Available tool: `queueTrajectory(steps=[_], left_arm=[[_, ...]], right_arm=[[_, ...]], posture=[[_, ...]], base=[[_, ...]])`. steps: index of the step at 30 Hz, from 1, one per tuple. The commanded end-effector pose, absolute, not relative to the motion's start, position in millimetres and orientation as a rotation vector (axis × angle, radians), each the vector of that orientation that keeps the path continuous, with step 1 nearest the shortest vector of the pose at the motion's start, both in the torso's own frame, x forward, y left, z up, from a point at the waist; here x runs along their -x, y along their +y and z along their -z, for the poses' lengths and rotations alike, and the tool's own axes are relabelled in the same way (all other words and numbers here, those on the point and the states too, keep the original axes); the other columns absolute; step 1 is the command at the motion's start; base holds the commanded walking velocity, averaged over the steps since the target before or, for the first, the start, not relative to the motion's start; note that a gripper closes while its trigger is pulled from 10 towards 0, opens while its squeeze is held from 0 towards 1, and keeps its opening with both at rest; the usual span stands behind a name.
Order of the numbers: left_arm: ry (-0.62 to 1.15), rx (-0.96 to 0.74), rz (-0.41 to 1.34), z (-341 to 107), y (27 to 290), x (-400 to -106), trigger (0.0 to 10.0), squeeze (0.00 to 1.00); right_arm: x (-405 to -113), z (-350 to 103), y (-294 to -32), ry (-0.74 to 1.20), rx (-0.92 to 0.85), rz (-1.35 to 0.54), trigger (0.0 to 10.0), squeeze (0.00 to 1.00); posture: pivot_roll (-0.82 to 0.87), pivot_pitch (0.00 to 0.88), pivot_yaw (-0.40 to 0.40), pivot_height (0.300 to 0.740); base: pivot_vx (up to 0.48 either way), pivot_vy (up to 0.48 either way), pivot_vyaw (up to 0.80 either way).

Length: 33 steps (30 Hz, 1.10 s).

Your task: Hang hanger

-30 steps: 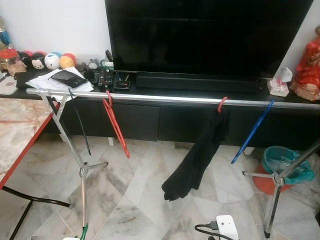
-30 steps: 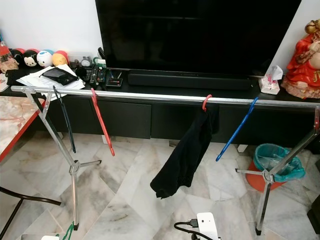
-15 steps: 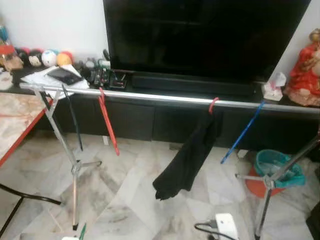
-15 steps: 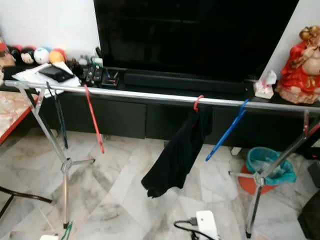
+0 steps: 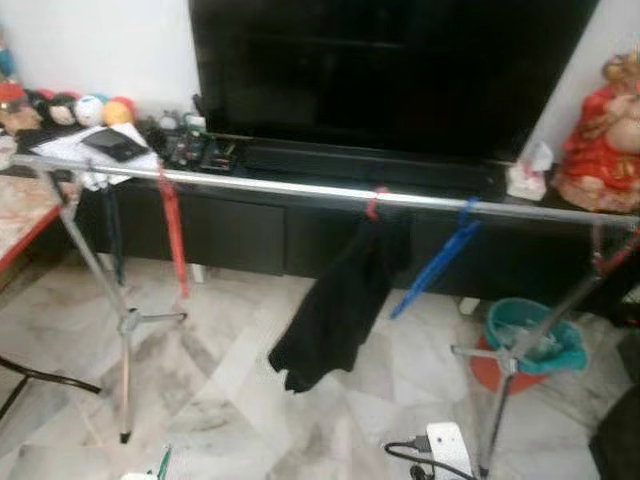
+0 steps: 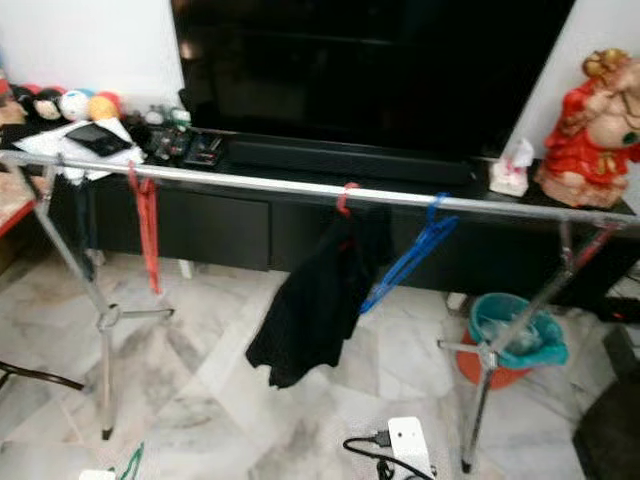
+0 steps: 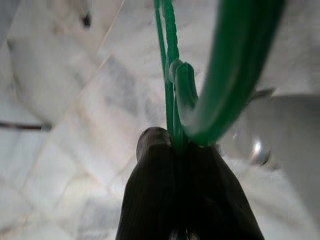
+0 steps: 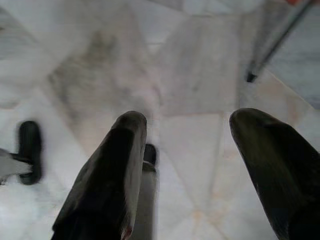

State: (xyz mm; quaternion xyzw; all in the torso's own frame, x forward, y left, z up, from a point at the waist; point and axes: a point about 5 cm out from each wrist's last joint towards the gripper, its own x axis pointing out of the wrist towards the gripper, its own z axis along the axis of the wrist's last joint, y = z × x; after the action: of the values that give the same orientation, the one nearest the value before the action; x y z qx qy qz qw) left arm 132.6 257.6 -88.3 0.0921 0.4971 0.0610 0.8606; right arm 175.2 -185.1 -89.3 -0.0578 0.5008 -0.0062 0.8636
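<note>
My left gripper (image 7: 175, 145) is shut on a green hanger (image 7: 172, 80), whose hook curves up just past the fingertips; a green tip of it (image 5: 163, 462) pokes in at the bottom of the left eye view. Ahead, a silver rail (image 5: 280, 186) runs across on two tripod stands. From it hang a dark hanger (image 5: 112, 230), a red hanger (image 5: 176, 235), a black garment (image 5: 335, 310) on a red hook and a blue hanger (image 5: 430, 265). My right gripper (image 8: 187, 120) is open above the marble floor, holding nothing.
Behind the rail stand a black TV console (image 5: 240, 225) and a large TV (image 5: 390, 70). A teal bin (image 5: 525, 340) sits by the right tripod stand (image 5: 500, 380). The white part with a cable (image 5: 445, 445) is my own right arm, above the floor. A marble table (image 5: 15, 205) is at the left.
The whole picture has slid left and blurred, so the camera has moved; the right tripod stand and the red figurine show more. The hangers keep their places on the rail.
</note>
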Motion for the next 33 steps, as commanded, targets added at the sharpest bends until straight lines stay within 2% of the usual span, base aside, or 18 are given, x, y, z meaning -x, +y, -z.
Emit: queueTrajectory(steps=[1,8,14,15,16,17,24,33], left_arm=[[1.017,-0.196,-0.127,88.7,254.5,-132.2,10.0,0.0],[0.914,-0.18,-0.148,84.4,252.5,-137.7,10.0,0.0],[0.736,-0.162,-0.194,74.8,251.0,-145.3,10.0,0.0],[0.583,-0.174,-0.176,55.2,250.2,-178.9,10.0,0.0],[0.355,-0.19,-0.145,18.0,247.4,-224.5,10.0,0.0],[0.291,-0.201,-0.136,6.5,246.7,-234.1,10.0,0.0],[0.2,-0.2,-0.053,-4.2,241.7,-231.1,10.0,0.0],[0.193,-0.192,-0.009,-11.8,244.9,-229.1,10.0,0.0]], right_arm=[[-173.4,89.3,-191.4,1.054,0.132,0.024,10.0,0.0],[-172.9,89.2,-193.7,1.056,0.142,0.02,10.0,0.0],[-172.2,89.1,-196.3,1.059,0.155,0.008,10.0,0.0],[-172.2,89.1,-196.6,1.06,0.158,0.007,10.0,0.0],[-172.0,89.1,-197.2,1.06,0.16,0.005,10.0,0.0],[-171.8,89.1,-197.5,1.06,0.16,0.006,10.0,0.0],[-172.2,88.7,-199.2,1.065,0.179,-0.007,10.0,0.0],[-172.9,88.4,-199.5,1.064,0.181,-0.004,10.0,0.0]], posture=[[0.1,0.0,-0.056,0.74],[0.11,0.0,-0.064,0.74],[0.11,0.0,-0.076,0.74],[0.11,0.0,-0.076,0.74],[0.11,0.0,-0.076,0.74],[0.11,0.0,-0.077,0.74],[0.12,0.0,-0.083,0.74],[0.13,0.0,-0.083,0.74]], base=[[0.0,0.0,0.0],[0.0,0.0,0.0],[0.0,0.0,0.0],[0.0,0.0,0.0],[0.0,0.0,0.0],[0.0,0.0,0.0],[0.0,0.0,0.0],[0.31,0.0,0.0]])
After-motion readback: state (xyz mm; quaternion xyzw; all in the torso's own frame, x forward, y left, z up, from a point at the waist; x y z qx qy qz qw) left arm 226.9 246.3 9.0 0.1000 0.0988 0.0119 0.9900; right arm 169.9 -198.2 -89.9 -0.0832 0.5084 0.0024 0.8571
